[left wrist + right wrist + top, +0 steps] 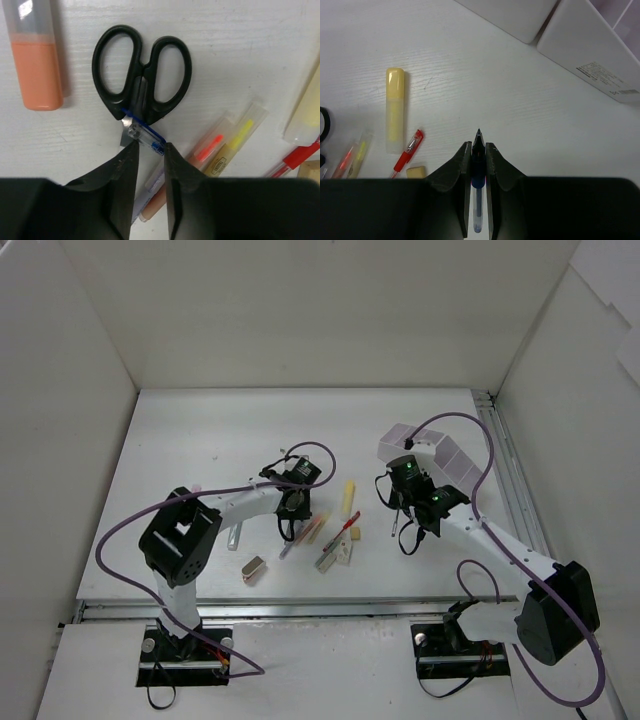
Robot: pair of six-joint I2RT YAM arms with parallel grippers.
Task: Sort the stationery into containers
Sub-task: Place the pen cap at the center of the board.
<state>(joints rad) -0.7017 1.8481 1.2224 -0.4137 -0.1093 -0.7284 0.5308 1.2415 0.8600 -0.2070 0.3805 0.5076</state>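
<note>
Black-handled scissors [141, 75] lie on the table just ahead of my left gripper [151, 147]. That gripper is open a narrow way, its fingertips either side of a clear pen with a blue clip [145, 136] that lies over the scissors' blades. My right gripper [478, 145] is shut on a blue pen [478, 200], tip pointing forward, held above the table near the white tray [590, 40]. In the top view the left gripper [290, 525] is mid-table and the right gripper [405, 535] is in front of the tray [445, 455].
An orange marker [37, 65] lies left of the scissors. Two clear-capped markers [225, 145], a red pen [409, 152], a yellow marker [395, 110] and a beige eraser [416, 172] lie between the arms. A small metallic block [253, 568] sits near the front edge.
</note>
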